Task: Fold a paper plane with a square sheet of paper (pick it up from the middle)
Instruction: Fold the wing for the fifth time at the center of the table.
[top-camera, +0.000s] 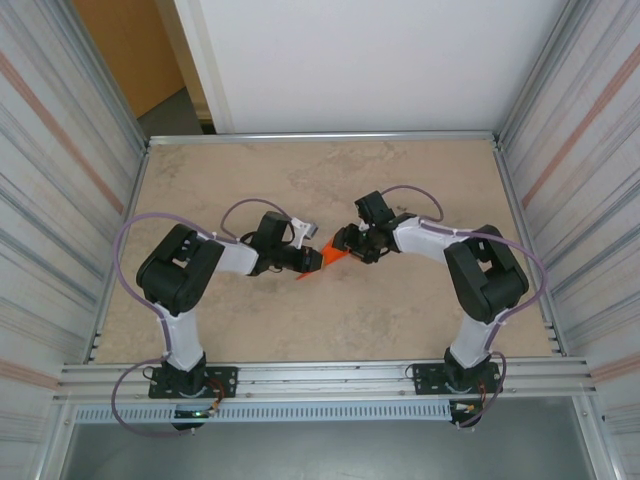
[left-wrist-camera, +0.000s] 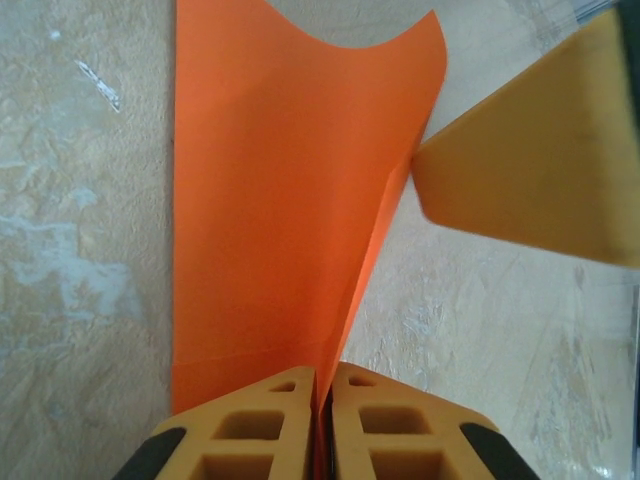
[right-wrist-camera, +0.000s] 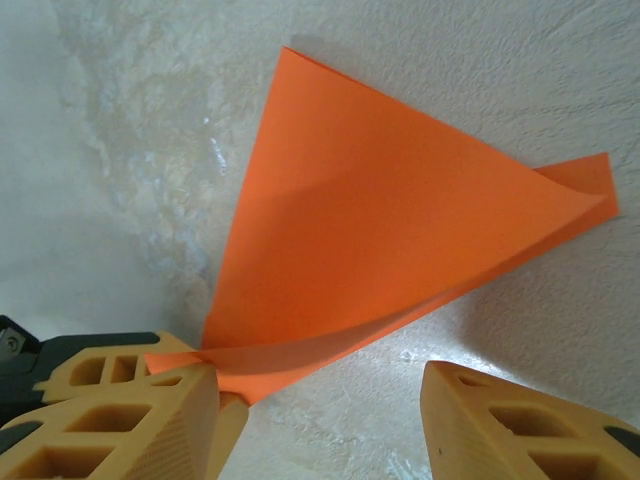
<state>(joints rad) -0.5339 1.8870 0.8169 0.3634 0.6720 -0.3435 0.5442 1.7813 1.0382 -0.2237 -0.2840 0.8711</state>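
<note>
The orange sheet of paper (top-camera: 330, 258) is folded into a pointed triangle of layers, like a paper plane, and is held just above the table's middle. My left gripper (left-wrist-camera: 325, 375) is shut on its narrow end, and the layers (left-wrist-camera: 290, 200) fan away from the jaws with a curled far corner. In the overhead view the left gripper (top-camera: 312, 260) and right gripper (top-camera: 348, 245) meet at the paper. My right gripper (right-wrist-camera: 320, 385) is open beside the paper's lower edge (right-wrist-camera: 380, 220), with nothing between its fingers. One of its fingers (left-wrist-camera: 540, 160) sits close to the paper's right edge.
The beige marbled table (top-camera: 420, 180) has bare room all round the arms. Ribbed metal walls (top-camera: 60, 180) stand left and right, and a white panel (top-camera: 350, 60) at the back. A metal rail (top-camera: 320, 378) runs along the near edge.
</note>
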